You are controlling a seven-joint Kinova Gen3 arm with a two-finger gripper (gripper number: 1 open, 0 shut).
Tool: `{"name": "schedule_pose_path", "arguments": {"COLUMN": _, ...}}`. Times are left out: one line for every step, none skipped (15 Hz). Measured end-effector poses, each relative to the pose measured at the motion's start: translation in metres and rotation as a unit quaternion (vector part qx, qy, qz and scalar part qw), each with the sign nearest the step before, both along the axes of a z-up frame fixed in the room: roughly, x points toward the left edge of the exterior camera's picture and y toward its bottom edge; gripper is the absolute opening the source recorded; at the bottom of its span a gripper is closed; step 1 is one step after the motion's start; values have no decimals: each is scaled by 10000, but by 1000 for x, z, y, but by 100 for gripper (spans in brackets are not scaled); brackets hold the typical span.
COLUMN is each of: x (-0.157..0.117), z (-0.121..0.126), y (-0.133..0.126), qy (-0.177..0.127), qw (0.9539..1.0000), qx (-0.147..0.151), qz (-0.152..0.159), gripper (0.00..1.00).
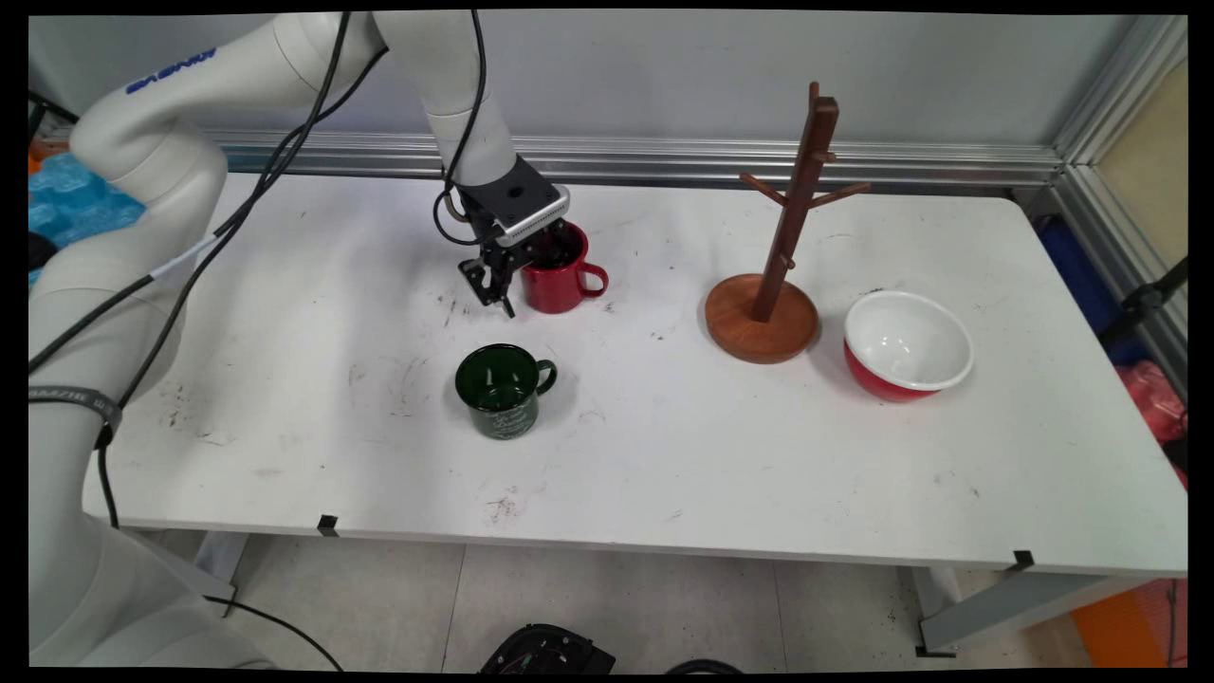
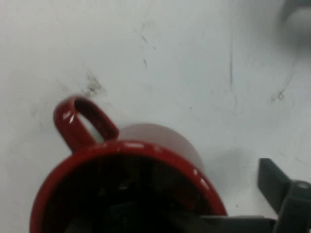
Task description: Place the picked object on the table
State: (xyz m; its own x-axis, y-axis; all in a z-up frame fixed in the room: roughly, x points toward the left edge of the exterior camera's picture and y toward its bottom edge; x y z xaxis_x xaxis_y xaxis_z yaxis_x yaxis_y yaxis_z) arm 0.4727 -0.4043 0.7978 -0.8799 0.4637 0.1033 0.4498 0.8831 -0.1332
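The white table point(image 1: 854, 474) is seen to span nearly the whole main view, its far edge meeting an aluminium rail point(image 1: 759, 161) at the wall and its near edge running along the bottom. Wide bare surface is left along the near side and at the left end; scuff marks are scattered over it.

A wooden mug tree point(image 1: 782, 256) is stood upright on a round base right of centre, well back from the near edge. Just beside its base, to the right, a red bowl with white interior point(image 1: 908, 343) is set, apart from the base. Open room remains between the bowl and the right edge.

A dark green mug point(image 1: 503, 389) is placed near centre, handle to the right, clear on all sides.

A red mug point(image 1: 560, 275) point(image 2: 126, 189) is stood farther back, handle pointing right, well apart from the green one.

The black gripper point(image 1: 517, 275) point(image 2: 194, 228) is positioned at the red mug's left rim. One finger point(image 2: 279, 189) is seen outside the wall, spread apart from the other, which appears lowered inside the cup; the rim is not clamped.
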Motion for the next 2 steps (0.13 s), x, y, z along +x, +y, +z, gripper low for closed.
{"name": "schedule_pose_path", "arguments": {"x": -2, "z": 2, "y": 1, "qy": 25, "qw": 10000, "qx": -20, "qz": -3, "gripper": 100}}
{"name": "schedule_pose_path", "arguments": {"x": -3, "z": 6, "y": 2, "qy": 67, "qw": 10000, "qx": -47, "qz": 27, "gripper": 100}}
